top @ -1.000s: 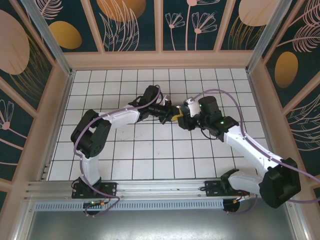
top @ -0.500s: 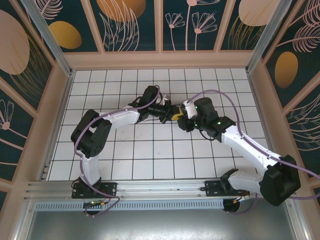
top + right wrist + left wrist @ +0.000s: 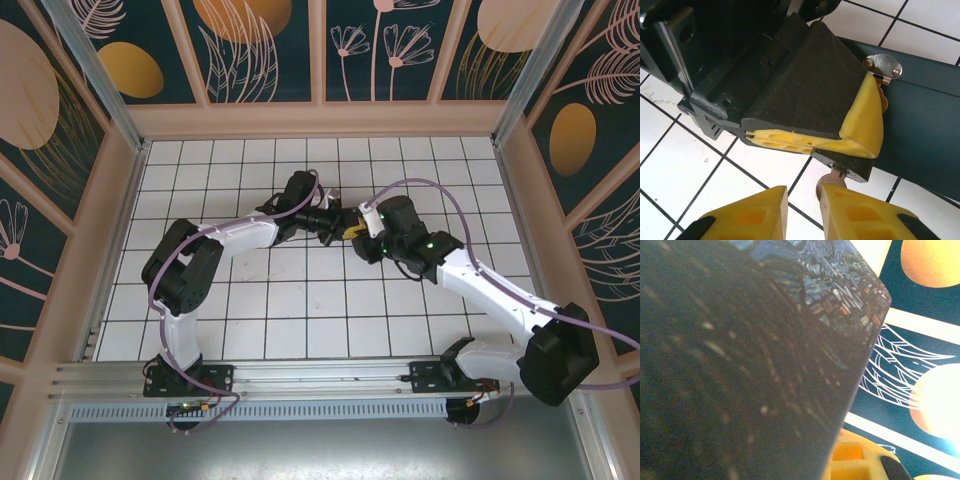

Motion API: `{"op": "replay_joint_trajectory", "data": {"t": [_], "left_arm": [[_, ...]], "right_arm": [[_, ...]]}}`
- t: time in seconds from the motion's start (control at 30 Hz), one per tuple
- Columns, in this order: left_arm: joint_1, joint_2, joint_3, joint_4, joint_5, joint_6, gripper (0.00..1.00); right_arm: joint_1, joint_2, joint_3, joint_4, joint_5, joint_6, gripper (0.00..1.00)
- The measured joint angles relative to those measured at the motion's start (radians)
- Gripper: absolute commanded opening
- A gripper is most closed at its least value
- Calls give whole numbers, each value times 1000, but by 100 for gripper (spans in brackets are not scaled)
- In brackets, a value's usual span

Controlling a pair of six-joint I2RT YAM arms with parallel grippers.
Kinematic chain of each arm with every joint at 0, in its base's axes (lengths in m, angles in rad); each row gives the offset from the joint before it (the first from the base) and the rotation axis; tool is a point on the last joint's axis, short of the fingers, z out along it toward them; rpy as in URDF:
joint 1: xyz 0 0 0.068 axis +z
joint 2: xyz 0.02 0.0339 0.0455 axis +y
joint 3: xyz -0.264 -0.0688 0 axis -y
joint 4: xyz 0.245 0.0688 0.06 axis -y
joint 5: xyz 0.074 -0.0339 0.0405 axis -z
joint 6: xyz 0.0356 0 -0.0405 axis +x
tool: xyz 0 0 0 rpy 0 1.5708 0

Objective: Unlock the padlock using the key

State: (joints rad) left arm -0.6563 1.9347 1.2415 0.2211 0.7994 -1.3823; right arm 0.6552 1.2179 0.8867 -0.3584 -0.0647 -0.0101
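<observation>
In the right wrist view, my left gripper's black-and-yellow fingers point(image 3: 865, 120) are clamped on the small dark padlock point(image 3: 847, 164), held well above the tiles. The key point(image 3: 832, 179) sticks out of the padlock's underside, its brownish head pointing at my right gripper point(image 3: 804, 194). That gripper is open, and the key head lies just beyond the tip of the right finger. From above, the left gripper point(image 3: 336, 221) and right gripper point(image 3: 358, 238) meet tip to tip near the table's middle, hiding the padlock. One yellow finger point(image 3: 860, 464) shows low in the left wrist view.
A dark box painted with blue-and-yellow swirls point(image 3: 740, 365) looms right in front of the left wrist camera. Its teal side point(image 3: 920, 120) lies just behind the padlock, with a riveted silvery metal tab point(image 3: 883, 65) at its edge. White tiled floor point(image 3: 300, 300) spreads in front of both arms.
My right arm has shifted only slightly, keeping its gripper at the padlock held by the left gripper. The left arm has stayed still.
</observation>
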Motion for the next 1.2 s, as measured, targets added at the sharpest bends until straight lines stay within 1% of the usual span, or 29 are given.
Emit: {"op": "replay_joint_trajectory", "data": {"t": [0.17,0.27,0.47,0.53,0.6,0.8,0.9,1.03,1.2], "left_arm": [[3,0,-2,8,-5,-7,0],[3,0,-2,10,-13,-7,0],[2,0,-6,14,-13,-7,0],[2,0,-6,16,-15,-10,0],[2,0,-6,16,-14,-11,0],[3,0,-6,19,-13,-14,0],[3,0,-7,23,-15,-17,0],[3,-7,-19,42,-23,-41,0],[2,-33,-60,74,-36,-84,0]], "right_arm": [[36,23,23,-16,79,-11,28],[55,27,25,-19,130,-11,27],[82,51,33,-32,246,-22,21],[87,61,35,-36,270,-32,18],[94,62,38,-39,286,-37,17],[90,56,39,-35,264,-25,10],[59,50,42,-35,203,23,6],[8,29,29,-19,96,148,2],[-32,-42,-71,94,-3,331,0]]}}
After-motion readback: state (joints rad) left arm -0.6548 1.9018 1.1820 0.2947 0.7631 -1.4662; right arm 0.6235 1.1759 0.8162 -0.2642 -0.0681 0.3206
